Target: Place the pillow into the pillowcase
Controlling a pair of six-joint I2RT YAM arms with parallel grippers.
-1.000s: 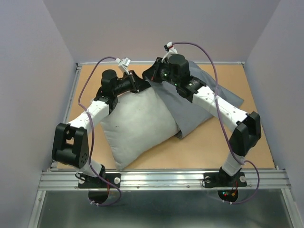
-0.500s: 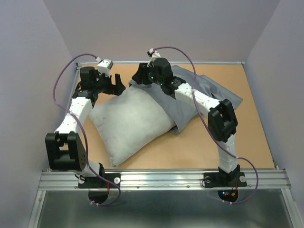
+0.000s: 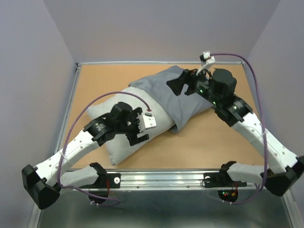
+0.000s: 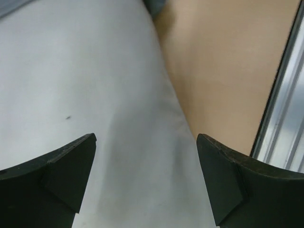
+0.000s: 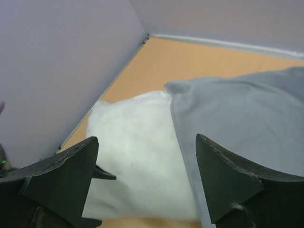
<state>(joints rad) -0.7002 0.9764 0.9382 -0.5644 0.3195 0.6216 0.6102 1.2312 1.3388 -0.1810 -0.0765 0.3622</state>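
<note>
The off-white pillow [image 3: 118, 151] lies diagonally on the table, its far half inside the blue-grey pillowcase [image 3: 156, 88]. My left gripper [image 3: 137, 137] hovers open over the pillow's bare near end, holding nothing. In the left wrist view, its fingers straddle the pillow [image 4: 95, 71] beside the pillow's edge. My right gripper [image 3: 175, 86] is open above the covered far part. The right wrist view looks between that gripper's [image 5: 147, 137] fingers at the pillowcase [image 5: 237, 118], whose mouth edge lies across the pillow [image 5: 137, 156].
Bare brown table [image 3: 213, 137] shows to the right and at the far left [image 3: 99, 80]. A metal rail [image 3: 166, 178] runs along the near edge, close to the left gripper. Purple walls [image 5: 61, 61] enclose the table on three sides.
Both grippers opened and let go of the cloth. The left arm swung back to the pillow's near end and the right arm drew back to the right. The pillowcase now covers more of the pillow.
</note>
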